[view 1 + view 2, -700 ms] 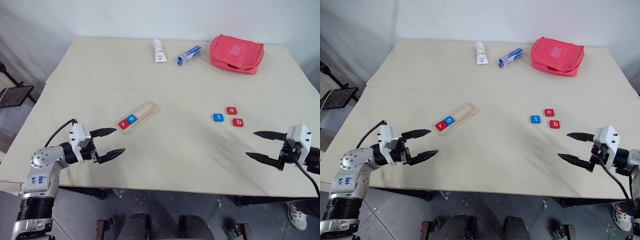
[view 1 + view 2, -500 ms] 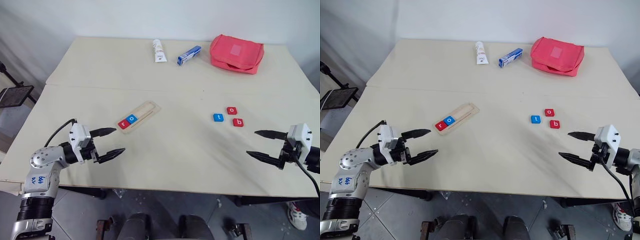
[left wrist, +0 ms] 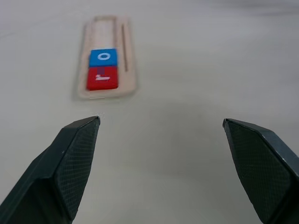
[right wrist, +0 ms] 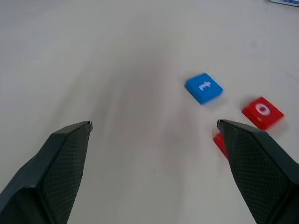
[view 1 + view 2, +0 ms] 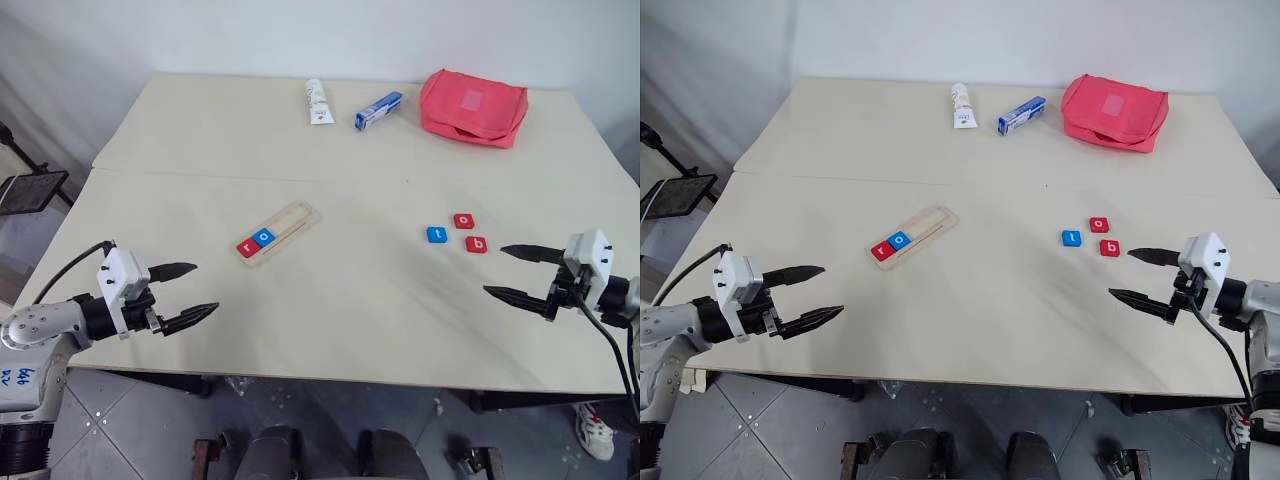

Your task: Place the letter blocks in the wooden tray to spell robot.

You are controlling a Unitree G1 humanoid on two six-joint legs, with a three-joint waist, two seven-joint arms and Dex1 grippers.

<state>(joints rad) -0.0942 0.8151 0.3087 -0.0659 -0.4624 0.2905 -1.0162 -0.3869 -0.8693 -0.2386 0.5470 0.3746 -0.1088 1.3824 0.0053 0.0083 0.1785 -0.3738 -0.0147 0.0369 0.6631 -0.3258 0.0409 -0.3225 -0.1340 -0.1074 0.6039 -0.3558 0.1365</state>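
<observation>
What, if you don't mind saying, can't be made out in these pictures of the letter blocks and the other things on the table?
- Red b block: in the right wrist view, mostly hidden behind a finger of the right hand.
- Print on the white tube and the blue-and-white box: too small in the eye views.
- Pink pouch: its contents are hidden; it lies closed.

Bare bench point(image 5: 350, 300) btwn your tray point(image 5: 279, 231) & loose tiles point(image 5: 457, 233), nothing blocking; clutter's way at the back.
</observation>
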